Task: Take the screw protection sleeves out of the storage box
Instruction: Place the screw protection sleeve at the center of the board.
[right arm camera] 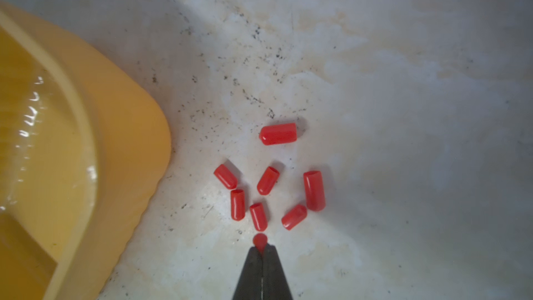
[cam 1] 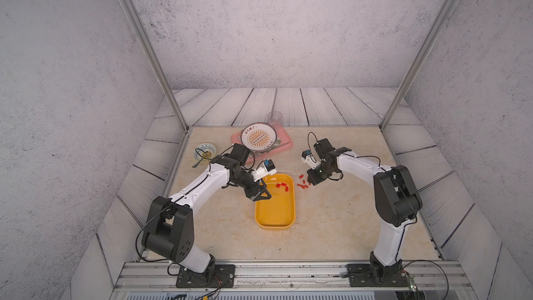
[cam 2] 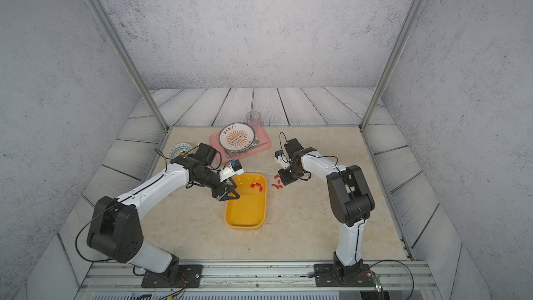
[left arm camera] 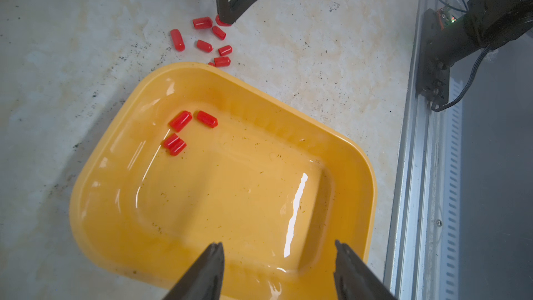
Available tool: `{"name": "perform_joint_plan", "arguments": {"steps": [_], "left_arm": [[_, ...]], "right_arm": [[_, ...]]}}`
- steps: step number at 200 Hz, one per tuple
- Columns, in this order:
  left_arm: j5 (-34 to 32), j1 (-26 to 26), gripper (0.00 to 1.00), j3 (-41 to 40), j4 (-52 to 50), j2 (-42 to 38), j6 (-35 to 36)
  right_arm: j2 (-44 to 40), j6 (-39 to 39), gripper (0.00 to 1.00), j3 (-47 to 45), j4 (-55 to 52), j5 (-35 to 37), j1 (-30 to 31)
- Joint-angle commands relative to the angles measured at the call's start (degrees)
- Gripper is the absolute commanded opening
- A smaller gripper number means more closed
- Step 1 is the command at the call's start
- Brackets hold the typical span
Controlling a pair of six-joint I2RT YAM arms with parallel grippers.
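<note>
Sleeve (right arm camera: 260,240) between right fingers (right arm camera: 250,269)

In the right wrist view the right end effector (right arm camera: 262,251) is cut off by the picture's edge, with only its tips showing. The held sleeve (right arm camera: 260,240) pinched between them is mostly covered; just a rounded end sticks out. The storage box (right arm camera: 124,122) there is cropped and blurred. In the left wrist view the left end effector (left arm camera: 278,245) shows only two finger ends, one corner of the box runs out of frame, and a stray sleeve (left arm camera: 211,64) on the worktop (left arm camera: 317,53) is almost wholly behind the box's rim. In both top views the screw protection sleeves (cam 1: 302,183) at the box's two o'clock are too small to count, and the right end effector's tips cannot be made out against its dark body. The plate (cam 1: 258,137) covers most of the pink tray (cam 1: 285,143), and the plate's writing is too small to read.
</note>
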Motion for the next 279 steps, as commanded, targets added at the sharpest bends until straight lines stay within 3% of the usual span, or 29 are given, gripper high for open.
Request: {"name": "perform_joint_plan", "arguments": {"steps": [1, 94, 154, 193, 210, 241, 279], "left_arm": [[-0.40, -0.29, 0.65, 0.52, 0.04, -0.73, -0.37], [-2.64, -0.57, 0.65, 0.29, -0.74, -0.47, -0.28], [-6.82, -4.89, 0.65, 0.25, 0.33, 0.40, -1.99], [-21.67, -12.85, 0.62, -0.01, 4.02, 2.91, 5.50], [-26.85, -15.00, 0.59, 0.22, 6.89, 4.77, 8.60], [-27.66, -15.95, 0.52, 4.15, 7.67, 8.56, 10.29], [-26.56, -15.97, 0.49, 8.02, 7.92, 14.28, 11.02]], "right_arm": [[3.46, 0.46, 0.07, 2.87, 0.00, 2.00, 0.04], [6.62, 0.43, 0.19, 6.29, -1.83, 1.70, 0.13], [1.44, -3.25, 0.25, 5.60, -4.06, -1.03, -0.11], [-6.01, -7.87, 0.38, 2.96, -4.57, -4.77, -1.15], [-10.35, -7.68, 0.53, -0.04, -2.42, -6.52, -2.42], [-17.05, -8.51, 0.80, -5.19, 0.84, -8.74, -6.16], [-21.47, -11.54, 0.85, -7.66, 1.12, -18.17, -9.90]]}}
